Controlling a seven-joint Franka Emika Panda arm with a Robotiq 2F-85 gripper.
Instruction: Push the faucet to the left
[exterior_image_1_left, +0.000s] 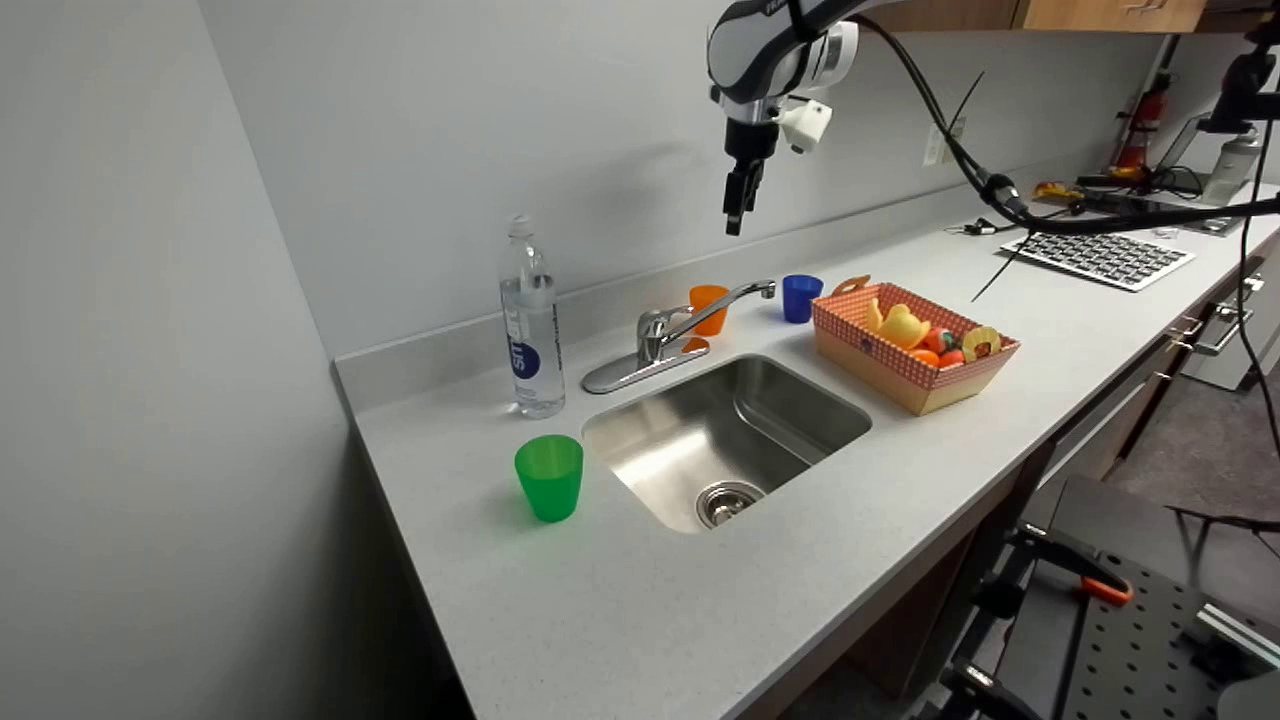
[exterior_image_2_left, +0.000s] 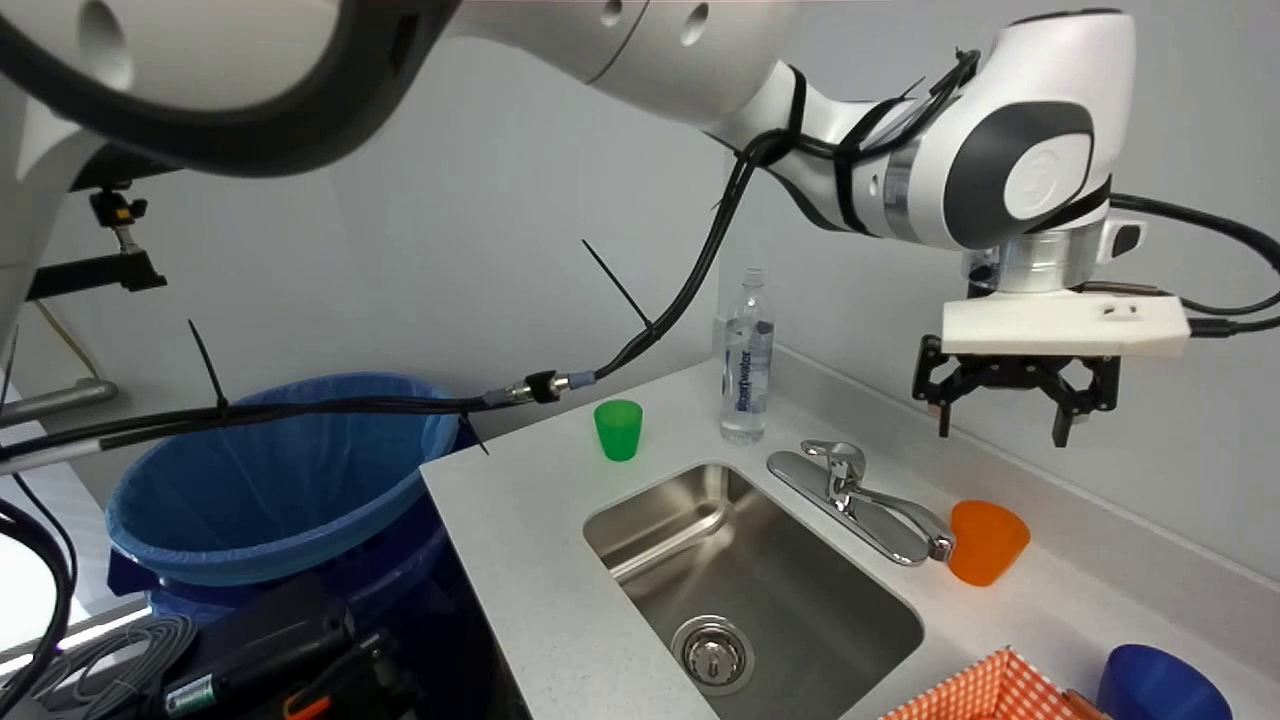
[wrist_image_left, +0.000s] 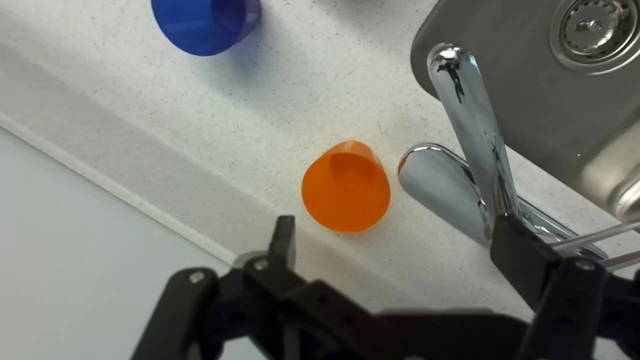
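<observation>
The chrome faucet (exterior_image_1_left: 652, 335) stands behind the sink. In an exterior view its spout (exterior_image_2_left: 905, 508) reaches past the base plate toward the orange cup. In the wrist view the spout (wrist_image_left: 472, 115) extends up the picture, its tip over the sink's corner. My gripper (exterior_image_2_left: 1003, 435) is open and empty, pointing down, well above the counter by the back wall. It also shows high above the faucet's spout side in an exterior view (exterior_image_1_left: 735, 222). In the wrist view the gripper (wrist_image_left: 395, 220) has its right finger covering part of the faucet's body; the two look apart.
An orange cup (wrist_image_left: 346, 192) stands close behind the spout, a blue cup (exterior_image_1_left: 800, 298) farther along. A checkered basket (exterior_image_1_left: 870, 375) of toy food stands beside the steel sink (exterior_image_1_left: 740, 400). A water bottle (exterior_image_1_left: 530, 330) and green cup (exterior_image_1_left: 550, 480) stand on the opposite side.
</observation>
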